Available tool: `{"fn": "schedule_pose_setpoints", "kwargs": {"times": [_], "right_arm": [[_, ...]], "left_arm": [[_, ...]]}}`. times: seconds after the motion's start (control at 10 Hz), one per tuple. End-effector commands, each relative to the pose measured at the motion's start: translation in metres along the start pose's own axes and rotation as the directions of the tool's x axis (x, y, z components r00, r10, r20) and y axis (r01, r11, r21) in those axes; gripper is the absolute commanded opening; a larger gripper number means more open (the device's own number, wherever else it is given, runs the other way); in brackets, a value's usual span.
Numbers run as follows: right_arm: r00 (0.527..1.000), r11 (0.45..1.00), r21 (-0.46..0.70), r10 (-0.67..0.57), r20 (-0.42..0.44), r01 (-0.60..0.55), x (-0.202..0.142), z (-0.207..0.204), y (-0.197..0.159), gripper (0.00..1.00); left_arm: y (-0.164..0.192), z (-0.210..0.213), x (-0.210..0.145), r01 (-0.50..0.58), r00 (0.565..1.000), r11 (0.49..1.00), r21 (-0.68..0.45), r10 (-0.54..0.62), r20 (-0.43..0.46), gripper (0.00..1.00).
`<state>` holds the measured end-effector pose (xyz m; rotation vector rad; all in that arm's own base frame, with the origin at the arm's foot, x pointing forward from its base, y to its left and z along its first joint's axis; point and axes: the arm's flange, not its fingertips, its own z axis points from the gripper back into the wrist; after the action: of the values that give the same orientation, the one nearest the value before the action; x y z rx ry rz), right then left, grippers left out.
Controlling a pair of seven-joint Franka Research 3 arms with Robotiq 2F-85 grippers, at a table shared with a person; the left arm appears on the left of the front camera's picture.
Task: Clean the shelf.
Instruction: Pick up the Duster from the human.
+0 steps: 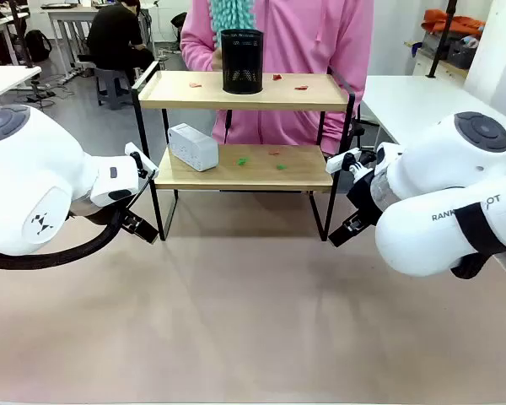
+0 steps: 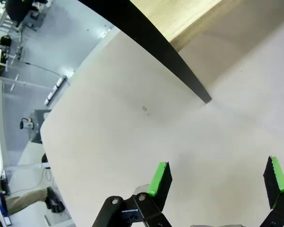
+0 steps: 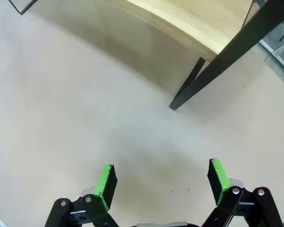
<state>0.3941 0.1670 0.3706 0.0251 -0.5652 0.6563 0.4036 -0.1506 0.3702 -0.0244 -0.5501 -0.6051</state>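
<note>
Pincers first: your left pincer and right pincer hang spread and empty low in frame, while the shelf at upper centre carries red scraps and green scraps, so cleaning seems unstarted.

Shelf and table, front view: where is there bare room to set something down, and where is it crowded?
Widest free patch: the table in front of the shelf. Lower board: open right of the white box, but dotted with green scraps. Top board is crowded: black mesh cup in the middle, red scraps either side.
</note>
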Motion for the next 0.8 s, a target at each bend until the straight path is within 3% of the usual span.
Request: {"fn": "schedule_pose_setpoints", "kwargs": {"times": [0.0, 0.7], "right_arm": [[1.000, 1.000, 0.000, 0.000, 0.000, 0.000, 0.0000, 0.0000, 0.0000, 1.00], [1.000, 1.000, 0.000, 0.000, 0.000, 0.000, 0.0000, 0.0000, 0.0000, 1.00]], "left_arm": [[-0.0001, 0.0001, 0.0000, 0.000, 1.000, 1.000, 0.000, 0.000, 0.000, 1.00], [-0.0001, 0.0001, 0.0000, 0.000, 1.000, 1.000, 0.000, 0.000, 0.000, 1.00]]}}
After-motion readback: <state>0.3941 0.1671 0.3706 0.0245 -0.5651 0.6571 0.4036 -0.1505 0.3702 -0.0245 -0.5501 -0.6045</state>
